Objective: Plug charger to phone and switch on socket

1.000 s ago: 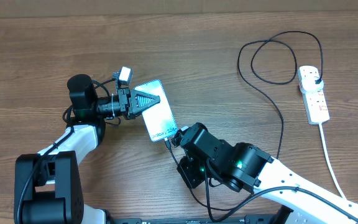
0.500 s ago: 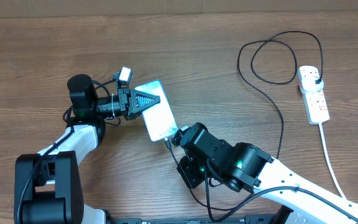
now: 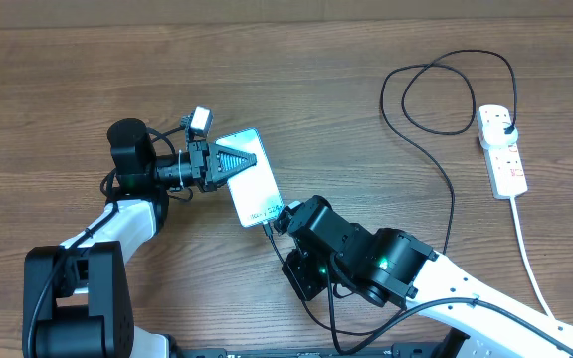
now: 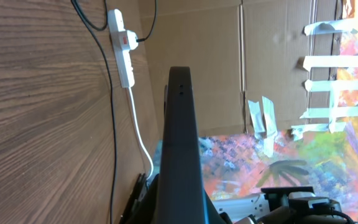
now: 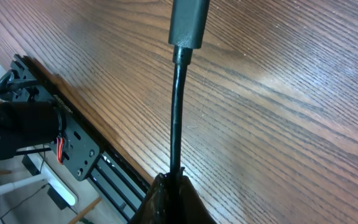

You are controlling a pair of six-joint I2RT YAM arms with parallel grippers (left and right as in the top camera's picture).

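The phone (image 3: 253,181) has a lit pale blue screen and is held tilted above the table. My left gripper (image 3: 229,159) is shut on its upper end. In the left wrist view the phone (image 4: 180,137) shows edge-on between the jaws. My right gripper (image 3: 279,221) is at the phone's lower end, shut on the charger's cable a few centimetres behind its black connector (image 5: 188,22). I cannot tell whether the connector is inside the phone. The charger's thin black cable (image 3: 453,204) loops to a plug (image 3: 506,128) in the white socket (image 3: 502,151) at the far right.
The socket's thick white cord (image 3: 531,268) runs toward the table's front right edge. The charger cable makes a wide loop (image 3: 436,94) left of the socket. The socket (image 4: 122,50) also shows in the left wrist view, against cardboard walls.
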